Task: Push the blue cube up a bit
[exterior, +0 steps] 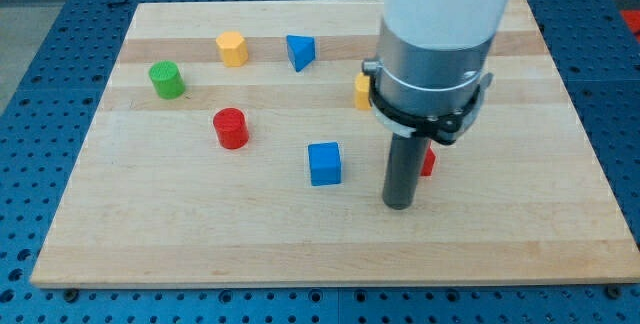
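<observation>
A pale wooden board [200, 234] with lengthwise grain is laid on a blue perforated bench [60, 9] that is seen on all sides of it. Seven blocks are counted: one blue cube [324, 163] near the middle, one blue triangular block [299, 51] far of it, one yellow cylinder-like block [232, 49], one green cylinder [167, 80] at far left, one red cylinder [230, 128], and one orange block [361, 91] and one red block [428, 162] of shapes largely hidden by the arm. No claw is fitted, so nothing is held; the tip [399, 205] is set on the board just right of the blue cube, slightly nearer, apart from it.
</observation>
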